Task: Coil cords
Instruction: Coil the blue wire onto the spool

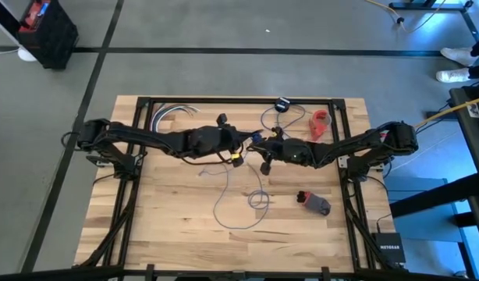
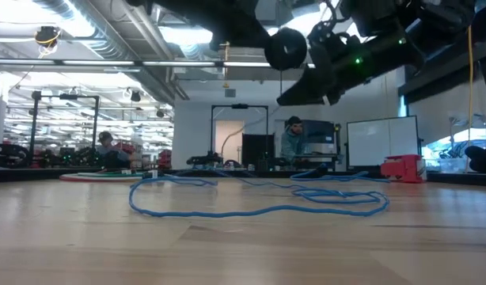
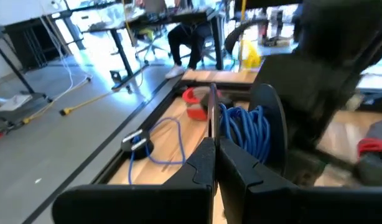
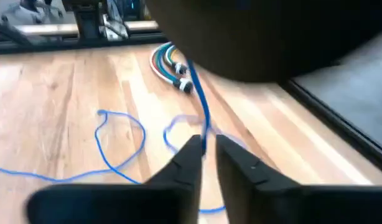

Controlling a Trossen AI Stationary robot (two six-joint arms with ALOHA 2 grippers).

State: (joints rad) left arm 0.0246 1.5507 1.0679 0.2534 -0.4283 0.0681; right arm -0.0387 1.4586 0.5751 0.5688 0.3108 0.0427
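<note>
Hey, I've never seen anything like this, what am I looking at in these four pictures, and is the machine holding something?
It is a robot with two dark arms at a wooden table. One picture looks straight down, one looks level across the tabletop, and two come from cameras on the wrists. Both arms meet over the table's middle. The left hand is shut on a thin blue cord, with a bundle of it already coiled just beyond its fingers. The right hand has the same cord running between its fingertips; I cannot tell whether it grips. More cord lies in loose loops on the table, near a red object.

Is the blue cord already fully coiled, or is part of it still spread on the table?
Partly spread. The blue cord lies in loose loops on the table, while a coiled bunch sits between the arms.
</note>
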